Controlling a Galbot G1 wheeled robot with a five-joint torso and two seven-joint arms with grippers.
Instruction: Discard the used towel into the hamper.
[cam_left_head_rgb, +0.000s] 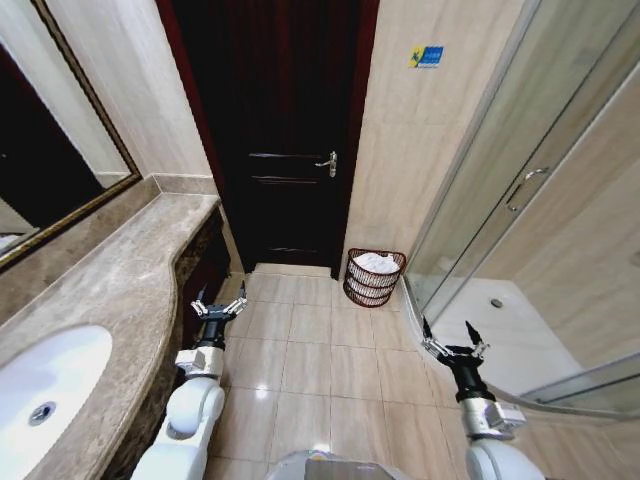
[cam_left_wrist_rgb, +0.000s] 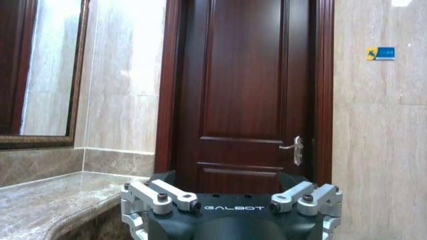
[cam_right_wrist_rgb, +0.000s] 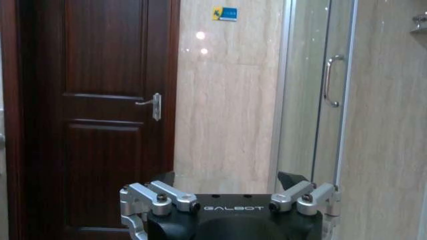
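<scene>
The hamper (cam_left_head_rgb: 374, 280), a small round reddish-brown ribbed basket, stands on the floor against the wall to the right of the door. A white towel (cam_left_head_rgb: 376, 263) lies inside it, showing above the rim. My left gripper (cam_left_head_rgb: 220, 303) hangs open and empty beside the counter's edge, well short of the hamper and to its left. My right gripper (cam_left_head_rgb: 453, 338) is also open and empty, near the shower's glass, closer to me than the hamper. In the wrist views the left gripper (cam_left_wrist_rgb: 230, 182) and the right gripper (cam_right_wrist_rgb: 227, 180) each hold their jaws spread, with nothing between them.
A marble counter (cam_left_head_rgb: 120, 280) with a white sink (cam_left_head_rgb: 45, 385) runs along the left under a mirror (cam_left_head_rgb: 50, 130). The dark door (cam_left_head_rgb: 285, 130) ahead is closed. A glass shower enclosure (cam_left_head_rgb: 510, 200) stands on the right. Tiled floor (cam_left_head_rgb: 310, 350) lies open between them.
</scene>
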